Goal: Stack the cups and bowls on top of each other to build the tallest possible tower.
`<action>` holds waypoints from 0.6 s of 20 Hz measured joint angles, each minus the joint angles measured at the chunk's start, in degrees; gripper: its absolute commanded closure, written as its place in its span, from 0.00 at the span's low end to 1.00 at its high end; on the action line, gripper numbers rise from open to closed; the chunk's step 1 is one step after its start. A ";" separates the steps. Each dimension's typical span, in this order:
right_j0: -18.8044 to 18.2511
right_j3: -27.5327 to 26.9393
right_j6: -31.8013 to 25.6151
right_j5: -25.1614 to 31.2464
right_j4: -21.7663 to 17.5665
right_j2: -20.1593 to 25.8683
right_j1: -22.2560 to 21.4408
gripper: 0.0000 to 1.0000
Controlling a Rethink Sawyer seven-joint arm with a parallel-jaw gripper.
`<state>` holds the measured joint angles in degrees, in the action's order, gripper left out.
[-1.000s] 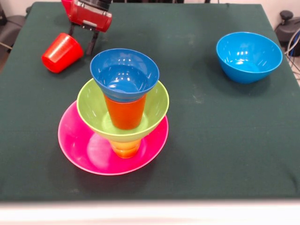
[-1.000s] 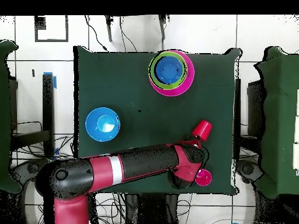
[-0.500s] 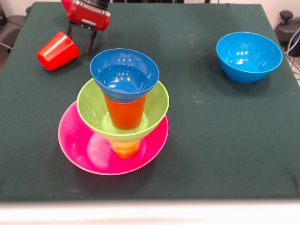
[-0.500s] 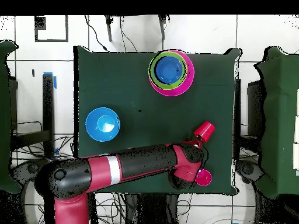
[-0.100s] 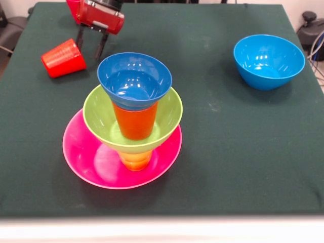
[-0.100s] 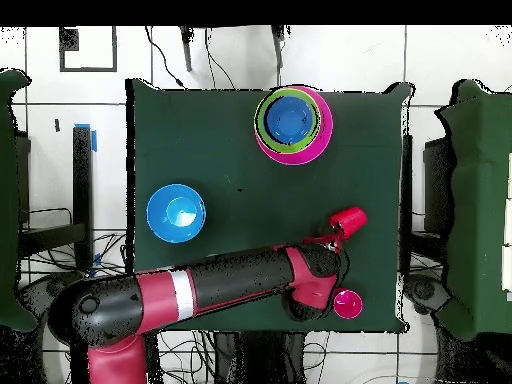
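Green bowl (image 5: pixel 132 119) holds an orange cup (image 5: pixel 135 120); light blue bowl (image 5: pixel 269 61) empty.

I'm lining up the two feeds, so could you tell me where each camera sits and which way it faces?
Front view: across the table, facing the robot; only the gripper shows, top left.
Overhead view: above, looking straight down; the whole arm reaches in from the bottom.
Both show the tower, the light blue bowl and the red cup lying on its side.

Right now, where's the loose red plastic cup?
Front view: red plastic cup lies on its side, upper left, beside the open tool, left of the tower.
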<state>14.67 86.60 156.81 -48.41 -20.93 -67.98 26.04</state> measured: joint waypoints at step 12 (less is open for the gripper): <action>0.11 0.32 0.00 0.01 6.78 -2.57 2.66 1.00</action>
<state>14.77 86.92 156.81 -48.40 -14.15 -70.54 28.71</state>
